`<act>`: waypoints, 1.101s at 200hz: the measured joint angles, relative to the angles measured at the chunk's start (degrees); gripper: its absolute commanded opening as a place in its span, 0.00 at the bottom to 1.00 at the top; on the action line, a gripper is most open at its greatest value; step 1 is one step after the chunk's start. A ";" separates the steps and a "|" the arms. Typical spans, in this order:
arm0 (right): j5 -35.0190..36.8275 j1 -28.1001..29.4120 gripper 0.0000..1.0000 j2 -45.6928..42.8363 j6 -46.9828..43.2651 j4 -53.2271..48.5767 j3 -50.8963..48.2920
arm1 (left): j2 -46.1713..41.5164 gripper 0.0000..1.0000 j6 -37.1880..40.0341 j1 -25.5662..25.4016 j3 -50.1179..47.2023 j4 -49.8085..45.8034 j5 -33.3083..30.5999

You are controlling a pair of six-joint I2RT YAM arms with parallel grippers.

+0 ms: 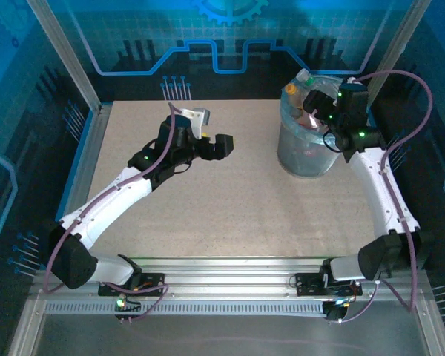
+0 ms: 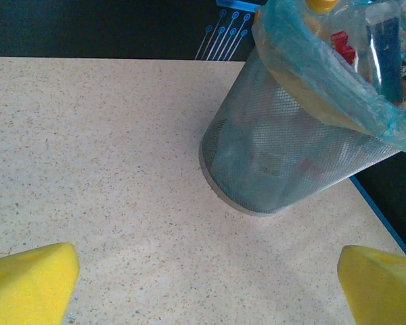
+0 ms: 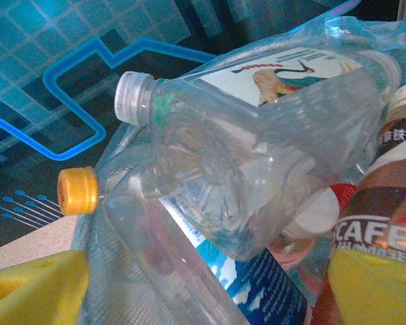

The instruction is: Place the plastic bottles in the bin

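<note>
right end effector [image 3: 206, 298] spread, empty, over bin [image 2: 277, 156] | left end effector [image 2: 203, 284] spread above worktop [image 2: 88, 169] | clear bottle [image 3: 257, 156]: likely light, thin-walled, slick, dents easily; grasp mid-body

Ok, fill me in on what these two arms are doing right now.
The right gripper hangs over the bin with its jaws apart, gripping nothing. The plastic bottles lie piled to the brim inside, an orange-capped bottle poking over the rim. The left gripper hovers open and empty above the table, facing the bin.
</note>
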 measured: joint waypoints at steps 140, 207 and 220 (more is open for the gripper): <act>-0.98 9.97 0.56 0.92 3.76 11.21 4.37 | -1.62 0.99 -0.52 0.02 -3.54 0.81 -0.02; 21.86 18.80 0.55 27.74 -1.29 -3.48 48.02 | -3.78 0.99 -0.96 0.02 -3.98 0.50 -0.11; 26.97 18.82 0.54 31.82 -3.23 -7.26 55.47 | -4.63 0.99 -0.96 0.02 -4.24 0.39 -0.26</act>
